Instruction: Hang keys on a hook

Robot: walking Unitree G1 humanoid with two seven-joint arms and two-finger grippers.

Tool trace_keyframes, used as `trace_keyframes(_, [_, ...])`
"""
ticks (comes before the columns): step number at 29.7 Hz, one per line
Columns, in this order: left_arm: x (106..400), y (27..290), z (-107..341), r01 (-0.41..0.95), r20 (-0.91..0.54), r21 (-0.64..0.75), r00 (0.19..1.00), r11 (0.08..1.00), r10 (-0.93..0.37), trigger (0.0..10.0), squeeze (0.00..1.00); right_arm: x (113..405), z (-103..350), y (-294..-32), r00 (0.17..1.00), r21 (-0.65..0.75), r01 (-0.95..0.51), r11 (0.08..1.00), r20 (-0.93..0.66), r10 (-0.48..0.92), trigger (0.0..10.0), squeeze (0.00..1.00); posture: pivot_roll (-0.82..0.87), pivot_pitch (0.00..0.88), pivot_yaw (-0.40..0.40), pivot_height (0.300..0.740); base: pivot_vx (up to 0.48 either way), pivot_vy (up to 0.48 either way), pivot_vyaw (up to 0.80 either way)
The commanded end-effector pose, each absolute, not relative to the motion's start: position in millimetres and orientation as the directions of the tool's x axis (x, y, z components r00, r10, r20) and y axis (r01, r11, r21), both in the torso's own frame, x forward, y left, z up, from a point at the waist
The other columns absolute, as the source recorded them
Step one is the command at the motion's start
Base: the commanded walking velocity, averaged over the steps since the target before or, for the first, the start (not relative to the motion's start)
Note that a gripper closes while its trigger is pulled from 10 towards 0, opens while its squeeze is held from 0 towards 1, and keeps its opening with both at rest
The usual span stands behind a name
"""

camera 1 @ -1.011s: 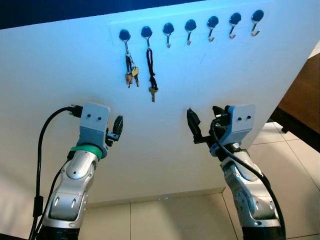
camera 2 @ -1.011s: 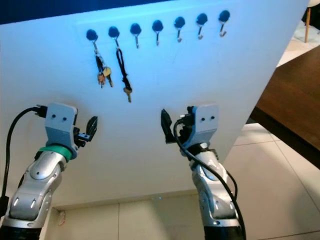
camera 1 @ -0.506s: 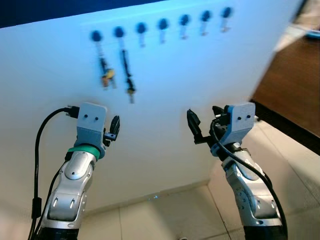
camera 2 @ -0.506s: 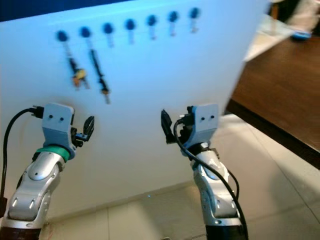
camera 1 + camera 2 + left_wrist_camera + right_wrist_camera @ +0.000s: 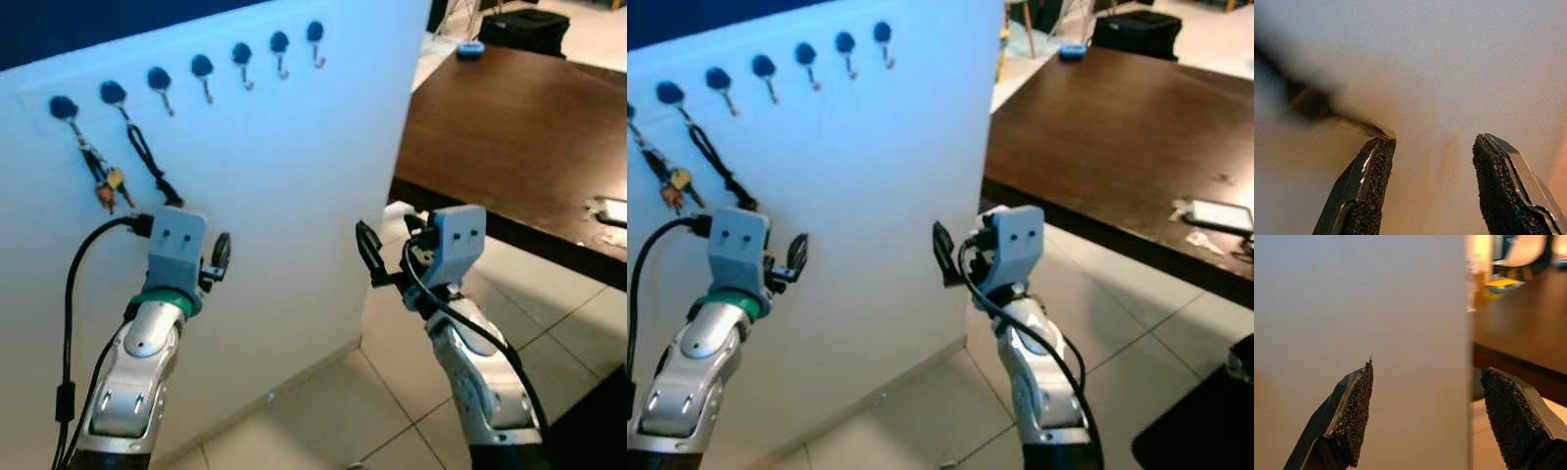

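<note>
Your head views show a white wall [image 5: 294, 196] with a row of hooks [image 5: 203, 69] along its top edge. The keys [image 5: 106, 186] hang from the hook nearest the top left corner, a black lanyard [image 5: 147, 162] from the next. Both arms are raised before the wall. A brown table [image 5: 509, 127] stands beyond its right edge.

Left wrist view: your left gripper [image 5: 1432, 181] is spread, holding nothing.

Right wrist view: your right gripper [image 5: 1425, 416] is spread and empty, facing the wall's right edge.
</note>
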State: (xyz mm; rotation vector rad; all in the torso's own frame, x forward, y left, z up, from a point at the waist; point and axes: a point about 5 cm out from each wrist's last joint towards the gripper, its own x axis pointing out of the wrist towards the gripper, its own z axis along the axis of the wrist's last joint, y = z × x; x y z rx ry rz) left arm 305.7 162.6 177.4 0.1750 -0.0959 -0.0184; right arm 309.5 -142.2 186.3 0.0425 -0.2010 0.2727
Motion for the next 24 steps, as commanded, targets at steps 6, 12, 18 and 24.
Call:
trace_keyframes(6, [307.2,165.4,176.9,0.003,0.087,0.175,0.996,0.984,-0.018,10.0,0.00,310.1,183.5,-140.9,0.945,0.027,-0.275,0.961,0.191,0.265,10.0,0.00,-0.23,0.064,0.165,0.740,0.000,0.000,-0.80])
trace_keyframes(12, [307.5,165.3,176.9,0.005,0.088,0.178,0.996,0.984,-0.021,10.0,0.00,310.5,183.5,-141.3,0.946,0.029,-0.273,0.962,0.191,0.263,10.0,0.00,-0.22,0.060,0.163,0.740,0.000,0.000,-0.80])
trace_keyframes(18, [306.8,164.8,179.8,0.015,0.103,0.173,0.994,0.985,-0.034,10.0,0.00,310.9,184.7,-141.1,0.945,0.028,-0.276,0.961,0.192,0.265,10.0,0.00,-0.18,0.065,0.162,0.740,0.000,0.000,-0.80])
trace_keyframes(24, [305.9,164.0,181.2,0.022,0.110,0.166,0.993,0.986,-0.041,10.0,0.00,310.6,185.2,-141.8,0.944,0.027,-0.277,0.961,0.193,0.266,10.0,0.00,-0.17,0.074,0.155,0.740,0.000,0.000,-0.80])
